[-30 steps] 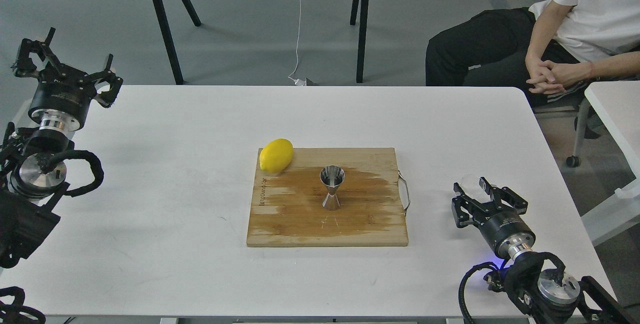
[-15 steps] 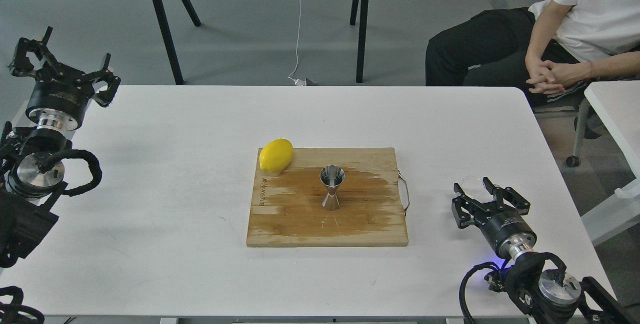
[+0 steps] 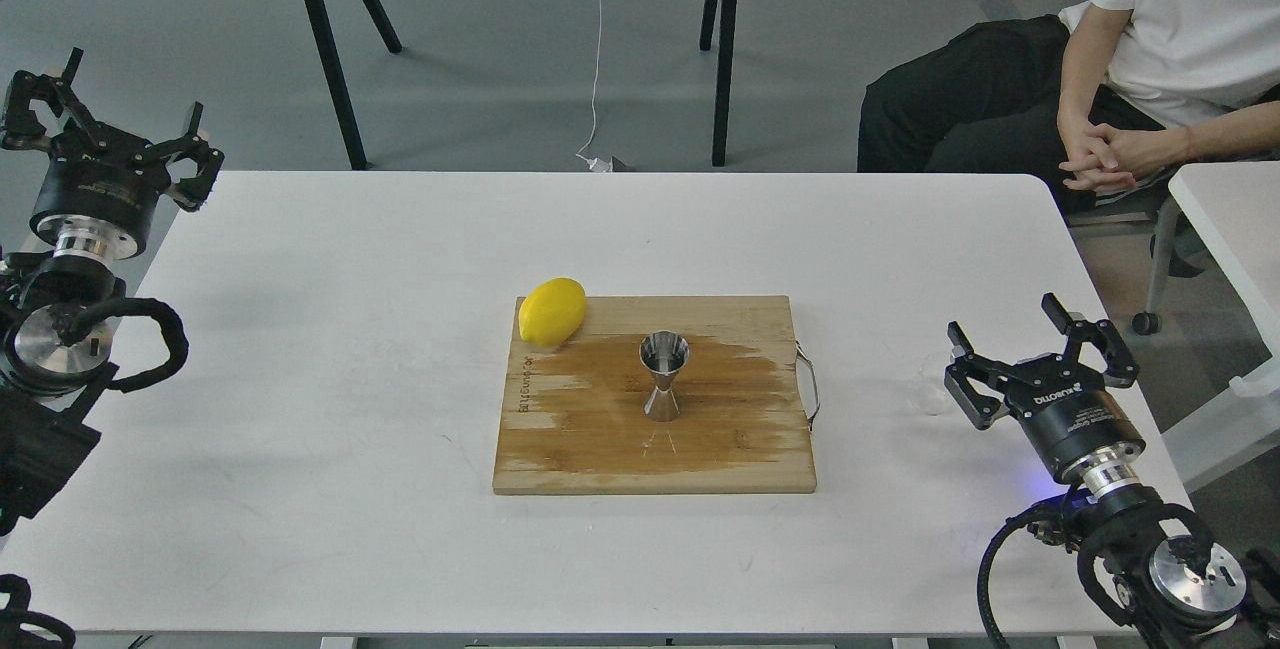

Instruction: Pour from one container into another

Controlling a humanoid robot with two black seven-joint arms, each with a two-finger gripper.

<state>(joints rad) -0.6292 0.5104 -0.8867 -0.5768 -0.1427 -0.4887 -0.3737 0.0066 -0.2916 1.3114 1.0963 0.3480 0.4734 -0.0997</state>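
Grey floor [image 3: 500, 59] — black-legged bench [image 3: 330, 39] behind white table [image 3: 300, 349], white cable [image 3: 598, 49] hanging, seated person [image 3: 1130, 59] right.

Left end effector [image 3: 100, 124] raised at far left, fingers spread. Right end effector [image 3: 1040, 349] low at right, fingers spread.

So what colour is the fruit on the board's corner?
Bright yellow: the lemon shows best in the head view.

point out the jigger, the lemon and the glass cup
jigger [image 3: 663, 369], head view, upper cone
lemon [image 3: 552, 311], head view, middle of the peel
glass cup [image 3: 932, 395], head view, clear side wall
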